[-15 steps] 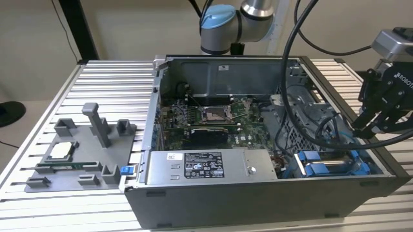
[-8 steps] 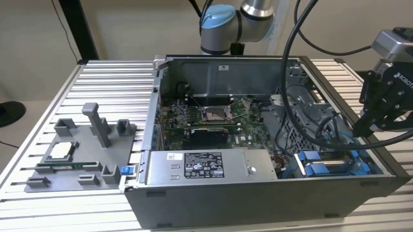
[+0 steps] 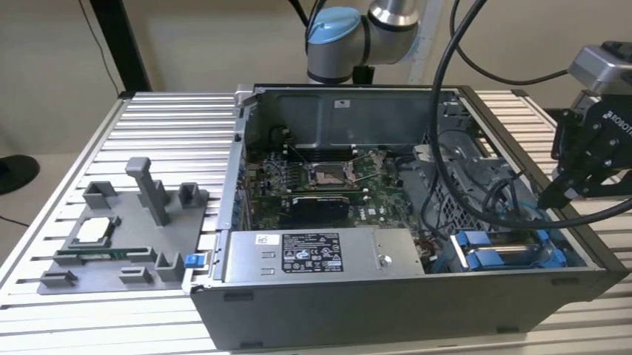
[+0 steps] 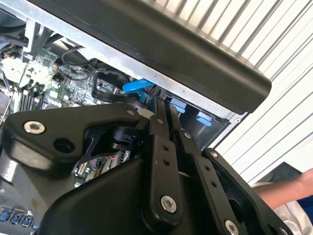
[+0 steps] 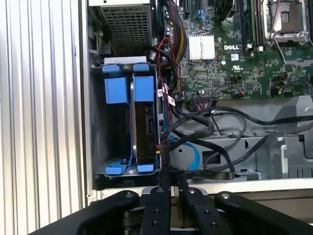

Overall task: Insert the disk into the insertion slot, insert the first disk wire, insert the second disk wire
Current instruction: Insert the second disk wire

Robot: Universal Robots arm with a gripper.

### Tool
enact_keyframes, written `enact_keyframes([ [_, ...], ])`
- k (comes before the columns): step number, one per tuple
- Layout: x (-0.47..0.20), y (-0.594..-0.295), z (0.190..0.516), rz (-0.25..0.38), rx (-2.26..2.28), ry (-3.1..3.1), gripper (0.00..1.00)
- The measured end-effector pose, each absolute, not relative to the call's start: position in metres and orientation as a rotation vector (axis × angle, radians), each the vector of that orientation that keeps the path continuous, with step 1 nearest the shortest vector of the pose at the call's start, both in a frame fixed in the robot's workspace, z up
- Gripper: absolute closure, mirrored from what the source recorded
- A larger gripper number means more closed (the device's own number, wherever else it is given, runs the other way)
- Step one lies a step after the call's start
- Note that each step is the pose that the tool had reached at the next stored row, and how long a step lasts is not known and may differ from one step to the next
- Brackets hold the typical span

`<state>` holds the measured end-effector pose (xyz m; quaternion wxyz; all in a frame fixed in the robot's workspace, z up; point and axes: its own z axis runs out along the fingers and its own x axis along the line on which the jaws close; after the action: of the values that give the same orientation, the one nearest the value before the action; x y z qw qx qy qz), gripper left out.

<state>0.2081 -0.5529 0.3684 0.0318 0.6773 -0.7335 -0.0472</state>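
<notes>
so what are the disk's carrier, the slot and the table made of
The carrier looks like bright blue plastic: moulded matte tabs. The slot is grey sheet metal, thin folded walls. The table is probably aluminium: ribbed silvery slats.

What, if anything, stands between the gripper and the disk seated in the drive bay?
Loose black cables crowd the gap: they run alongside the disk, which is already in the insertion slot, and reach down to the gripper. Nothing else visible intervenes.

Disk (image 5: 143, 129) edge-on in slot (image 5: 98, 142), label hidden; arm (image 3: 341, 44) cut by top edge.
</notes>
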Motion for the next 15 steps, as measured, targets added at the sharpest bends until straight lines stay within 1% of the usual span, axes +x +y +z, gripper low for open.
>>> enact_keyframes([
  [15,0.168,-0.56,0.378,-0.165,2.095,-2.267,1.0],
])
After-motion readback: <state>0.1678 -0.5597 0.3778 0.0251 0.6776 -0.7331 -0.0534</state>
